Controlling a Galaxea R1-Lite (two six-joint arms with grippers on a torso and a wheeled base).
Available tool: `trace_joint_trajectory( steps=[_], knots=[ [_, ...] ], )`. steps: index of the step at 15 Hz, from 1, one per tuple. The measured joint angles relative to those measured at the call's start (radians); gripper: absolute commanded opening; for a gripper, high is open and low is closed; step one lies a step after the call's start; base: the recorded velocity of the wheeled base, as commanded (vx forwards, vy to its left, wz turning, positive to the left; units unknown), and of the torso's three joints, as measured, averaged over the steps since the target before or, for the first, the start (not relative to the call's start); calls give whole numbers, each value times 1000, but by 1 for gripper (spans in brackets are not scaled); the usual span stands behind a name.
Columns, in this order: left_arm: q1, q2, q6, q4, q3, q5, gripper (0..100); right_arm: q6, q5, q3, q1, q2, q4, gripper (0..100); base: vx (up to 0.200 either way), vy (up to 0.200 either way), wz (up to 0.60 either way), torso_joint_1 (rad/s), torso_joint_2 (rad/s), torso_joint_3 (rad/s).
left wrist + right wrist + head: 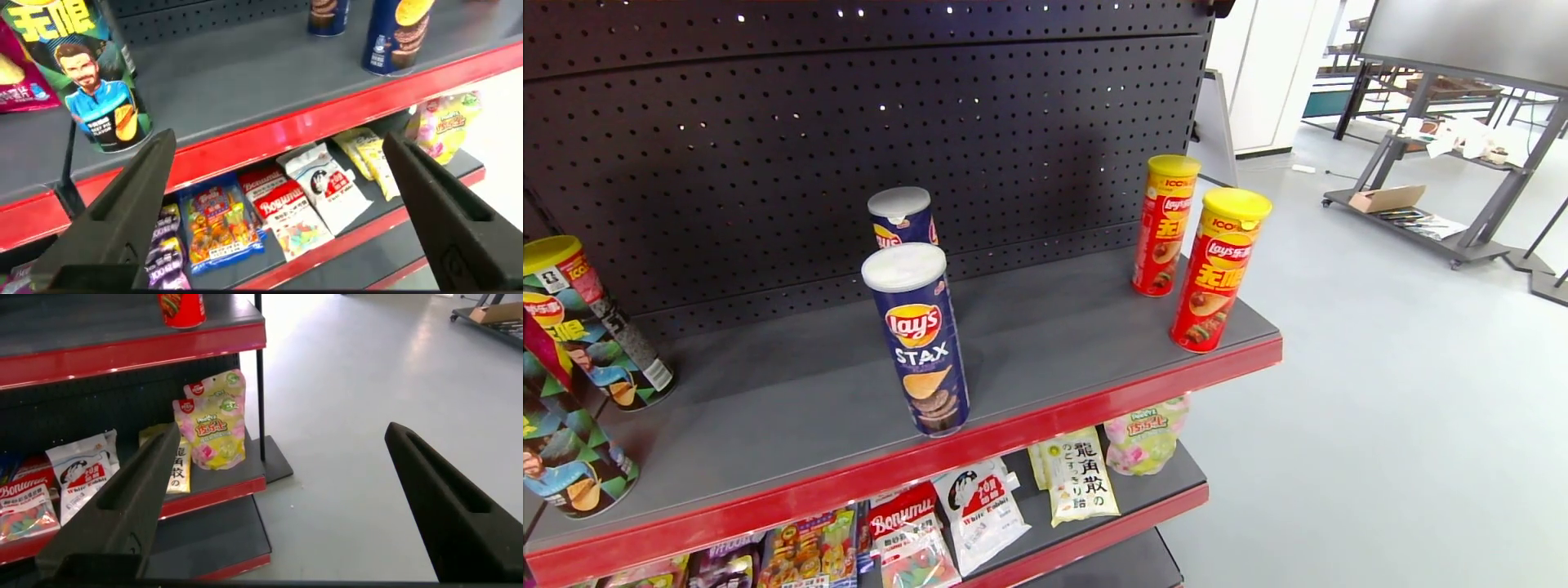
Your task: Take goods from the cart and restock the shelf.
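Note:
The grey shelf (792,400) with a red front edge carries two blue chip cans, one at the front (916,343) and one behind it (901,216). Two red cans with yellow lids (1221,269) (1165,224) stand near the shelf's right end. Patterned green cans (584,327) (564,445) stand at its left end. My left gripper (279,139) is open and empty, hanging in front of the shelf's red edge (245,135), below a green can (98,82). My right gripper (283,429) is open and empty, pointing past the shelf's right end.
Snack bags (980,510) fill the lower shelf, among them a green-yellow pouch (214,420) at its right end. A black pegboard (849,122) backs the shelf. Open grey floor (1380,392) lies to the right, with a metal rack (1445,220) far behind.

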Motion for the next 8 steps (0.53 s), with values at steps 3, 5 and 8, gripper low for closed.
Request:
trace_joint_trajectory(
  steps=[3, 5, 8],
  knots=[
    [0, -1, -3, 0, 1, -7, 100, 0, -1, 0, 0, 0, 0, 100, 0, 0, 600, 1, 2, -1],
    [0, -2, -5, 1, 2, -7, 100, 0, 0, 0, 0, 0, 0, 100, 0, 0, 600, 7, 0, 2],
    [0, -2, -6, 0, 2, -9, 100, 0, 0, 0, 0, 0, 0, 100, 0, 0, 600, 2, -1, 5]
  ],
)
